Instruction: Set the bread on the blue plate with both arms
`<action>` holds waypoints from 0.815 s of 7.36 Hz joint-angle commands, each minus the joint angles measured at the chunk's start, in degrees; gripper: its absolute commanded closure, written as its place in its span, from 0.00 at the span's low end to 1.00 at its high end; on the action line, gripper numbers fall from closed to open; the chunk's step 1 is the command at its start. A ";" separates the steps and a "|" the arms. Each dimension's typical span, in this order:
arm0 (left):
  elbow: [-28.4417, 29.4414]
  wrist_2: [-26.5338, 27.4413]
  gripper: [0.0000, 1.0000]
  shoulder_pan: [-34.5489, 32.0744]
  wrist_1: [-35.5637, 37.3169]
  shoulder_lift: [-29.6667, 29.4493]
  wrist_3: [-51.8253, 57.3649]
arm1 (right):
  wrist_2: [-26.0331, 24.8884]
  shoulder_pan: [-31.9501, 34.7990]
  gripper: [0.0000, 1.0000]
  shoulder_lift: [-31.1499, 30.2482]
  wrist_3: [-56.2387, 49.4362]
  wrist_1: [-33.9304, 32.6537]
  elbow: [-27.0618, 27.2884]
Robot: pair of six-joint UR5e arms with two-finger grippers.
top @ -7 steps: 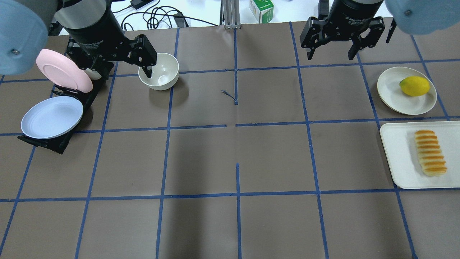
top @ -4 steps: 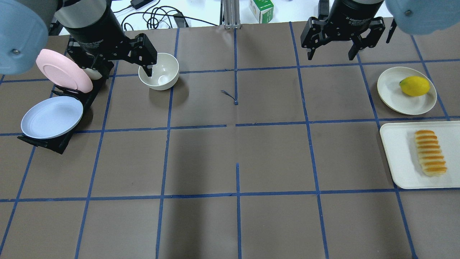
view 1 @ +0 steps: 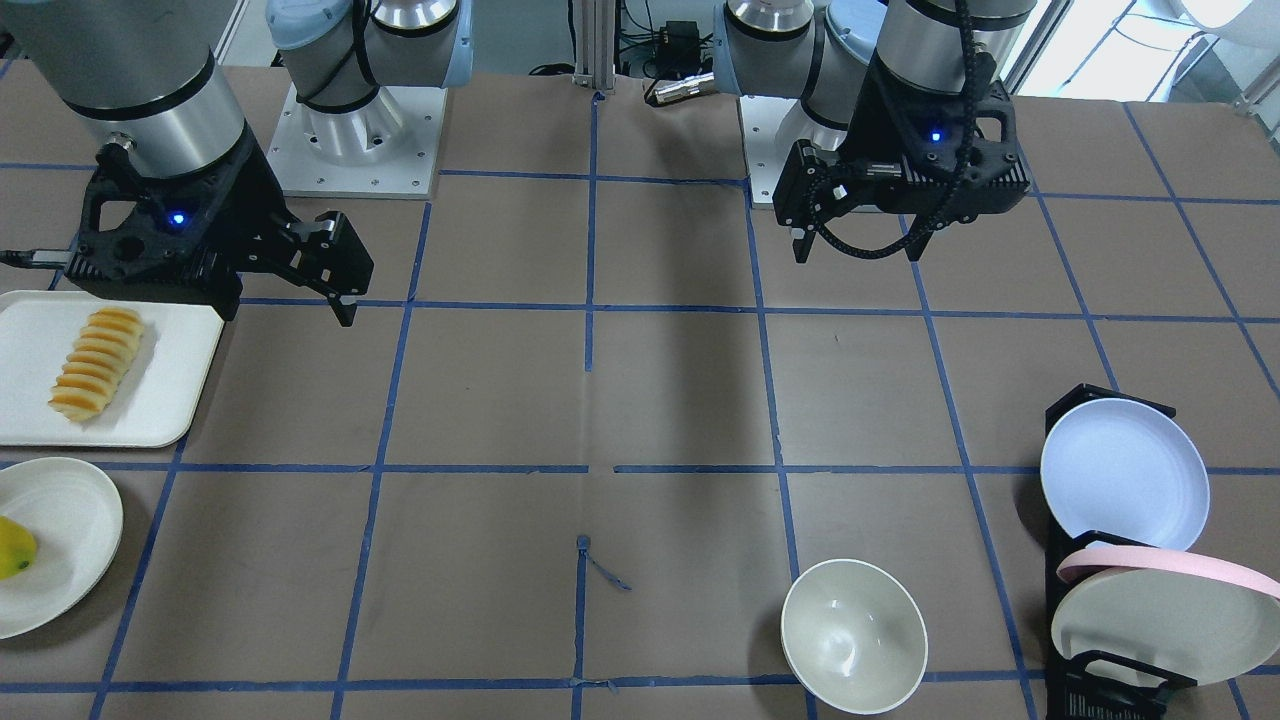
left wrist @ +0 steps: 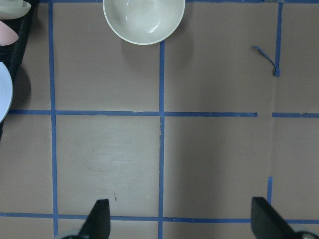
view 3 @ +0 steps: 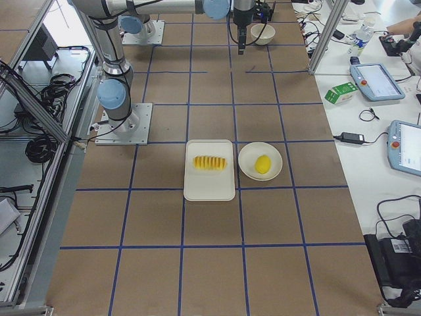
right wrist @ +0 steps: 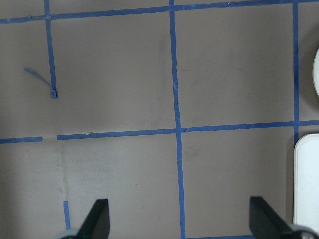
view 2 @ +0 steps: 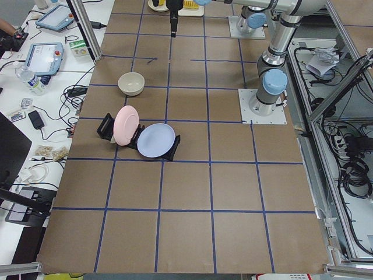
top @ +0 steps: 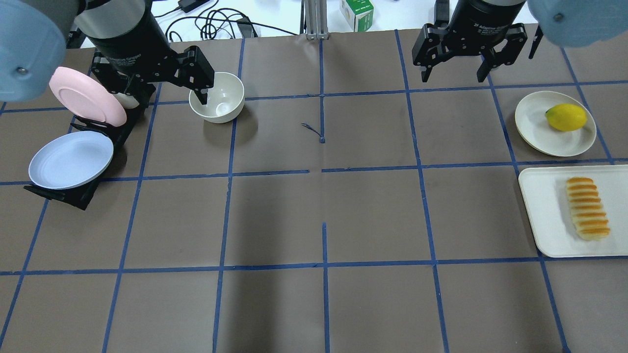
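Bread [top: 588, 208]: I'm seeing it lying on the white tray [top: 544, 215], with the lemon [top: 566, 117] sitting beside.
Blue plate [top: 71, 159]: leaning in the black rack [top: 81, 196], pink plate [top: 86, 94] and bowl [top: 217, 97] neighbouring.
Left gripper [view 1: 857, 248]: hanging spread wide, empty.
Right gripper [top: 451, 77]: hanging spread wide, empty.

Left arm [view 1: 930, 40]: I see it raised over the tabletop's left half, wrist pointing straight down.
Left gripper [view 1: 857, 248]: jaws spread wide, nothing between them, well clear of the surface.
Right arm [view 1: 150, 90]: raised over the right half, wrist also pointing down.
Right gripper [top: 452, 77]: jaws spread wide, holding nothing.
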 commanded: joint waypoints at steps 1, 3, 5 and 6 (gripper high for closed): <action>0.16 0.05 0.00 0.11 0.01 0.25 0.05 | -0.08 -1.45 0.00 0.07 -2.90 -0.01 0.02; 0.16 0.05 0.00 0.29 -0.08 0.25 0.05 | -0.08 -4.26 0.00 0.16 -7.10 0.43 0.11; 0.16 -0.30 0.00 0.29 -0.08 0.34 0.05 | -0.08 -5.94 0.00 0.42 -8.70 0.08 0.19; -0.01 -0.04 0.00 0.29 -0.17 0.34 -0.65 | -0.08 -7.69 0.00 0.59 -11.93 -0.45 1.24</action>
